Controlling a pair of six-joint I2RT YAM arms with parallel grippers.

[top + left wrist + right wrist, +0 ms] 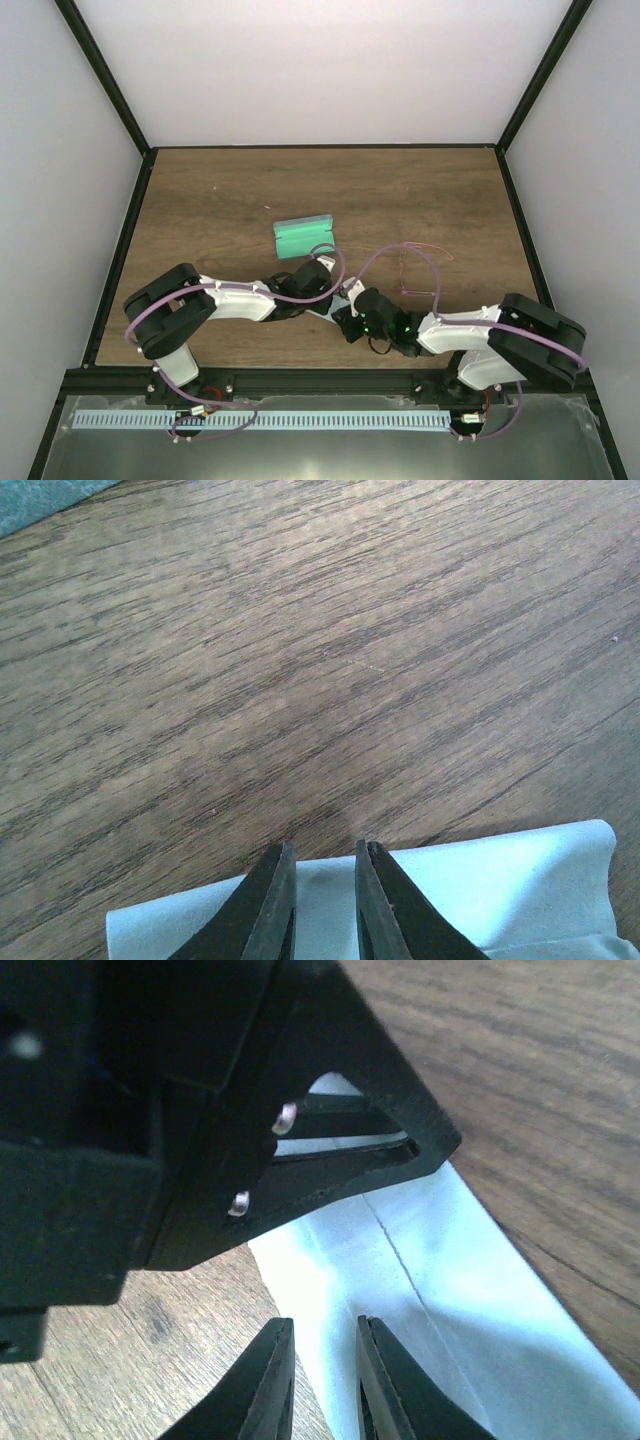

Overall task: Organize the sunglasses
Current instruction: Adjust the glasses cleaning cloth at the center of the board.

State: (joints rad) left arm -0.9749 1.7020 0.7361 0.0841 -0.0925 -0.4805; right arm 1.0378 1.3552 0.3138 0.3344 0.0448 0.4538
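A light blue cloth (490,880) lies on the wooden table under both grippers; it also shows in the right wrist view (460,1290) and is partly hidden by the arms in the top view. My left gripper (325,855) sits low over the cloth's edge, jaws a narrow gap apart. My right gripper (325,1332) faces it over the cloth's other edge, jaws also narrowly apart. The two meet at the table's middle front, left (335,288) and right (353,318). Thin pink wire-framed sunglasses (420,268) lie to the right. A green case (303,236) lies just beyond.
The left gripper's black body (200,1110) fills the upper left of the right wrist view, very close. A corner of the green case (40,500) shows at the left wrist view's top left. Purple cables loop over both arms. Dark frame walls edge the table (250,190).
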